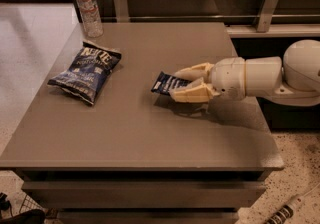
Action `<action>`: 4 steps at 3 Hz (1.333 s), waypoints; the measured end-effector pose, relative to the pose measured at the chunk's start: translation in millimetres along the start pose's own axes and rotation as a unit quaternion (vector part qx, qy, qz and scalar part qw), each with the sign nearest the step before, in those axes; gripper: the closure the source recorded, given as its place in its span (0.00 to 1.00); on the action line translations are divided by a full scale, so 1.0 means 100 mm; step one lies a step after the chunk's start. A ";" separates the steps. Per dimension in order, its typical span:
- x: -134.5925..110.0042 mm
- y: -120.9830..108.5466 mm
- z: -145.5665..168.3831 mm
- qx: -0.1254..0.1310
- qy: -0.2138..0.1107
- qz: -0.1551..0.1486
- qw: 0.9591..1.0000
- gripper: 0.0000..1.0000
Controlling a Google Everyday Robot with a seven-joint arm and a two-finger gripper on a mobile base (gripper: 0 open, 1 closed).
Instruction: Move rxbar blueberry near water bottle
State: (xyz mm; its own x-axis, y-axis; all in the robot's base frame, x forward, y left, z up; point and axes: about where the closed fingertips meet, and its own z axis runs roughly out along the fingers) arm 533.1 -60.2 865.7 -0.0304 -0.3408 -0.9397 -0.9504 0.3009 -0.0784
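Observation:
The rxbar blueberry (164, 83) is a small flat dark navy wrapper, held above the middle of the grey table (150, 138); a shadow lies under it. My gripper (179, 84) reaches in from the right on a white arm, and its two cream fingers (192, 93) are shut on the bar's right end. The water bottle (88, 7), clear with a white cap and white-and-red label, stands upright at the table's far left corner, well to the left of and beyond the bar.
A large puffy blue chip bag (86, 71) lies on the left part of the table, in front of the bottle. A wooden wall with metal brackets (120, 2) runs behind the table. Floor lies to the left and right.

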 end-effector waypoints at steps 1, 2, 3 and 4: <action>-0.14 -0.76 -0.09 0.013 0.030 0.020 0.999 1.00; -0.29 -1.39 -0.05 0.026 0.031 0.031 0.999 1.00; -0.30 -1.95 0.26 0.045 0.006 0.056 0.997 1.00; -0.36 -2.18 0.54 0.055 -0.011 0.062 0.996 1.00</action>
State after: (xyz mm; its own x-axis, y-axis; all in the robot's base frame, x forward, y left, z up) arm 758.3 -65.4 899.1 -0.1377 -0.2755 -0.9514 -0.8999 0.4361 0.0040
